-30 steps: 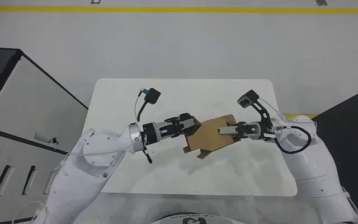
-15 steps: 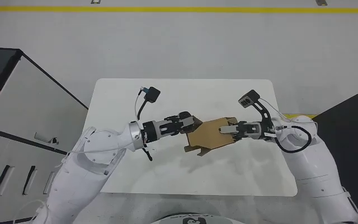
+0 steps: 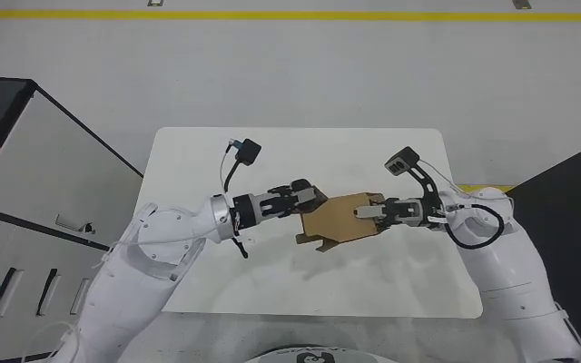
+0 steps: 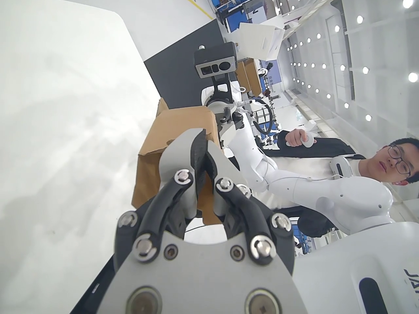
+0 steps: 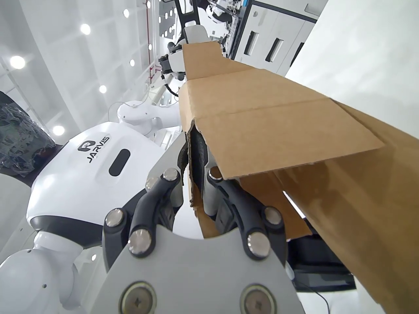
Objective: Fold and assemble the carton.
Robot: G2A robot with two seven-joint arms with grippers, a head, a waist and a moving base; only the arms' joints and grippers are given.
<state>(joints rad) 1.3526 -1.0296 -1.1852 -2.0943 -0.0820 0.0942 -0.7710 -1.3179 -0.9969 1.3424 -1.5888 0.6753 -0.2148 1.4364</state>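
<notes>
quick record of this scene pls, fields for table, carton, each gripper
table: white, rounded corners
carton: brown cardboard, flaps open, held over the table between the two arms
left gripper: shut on one end of the carton
right gripper: shut on the edge of the opposite end

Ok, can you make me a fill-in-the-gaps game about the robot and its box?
1. The cardboard box is ____ in colour.
2. The box is gripped at its ends by ____ grippers, the left gripper and the right gripper.
3. The table below the box is ____ in colour.
Missing words: brown, two, white.
</notes>
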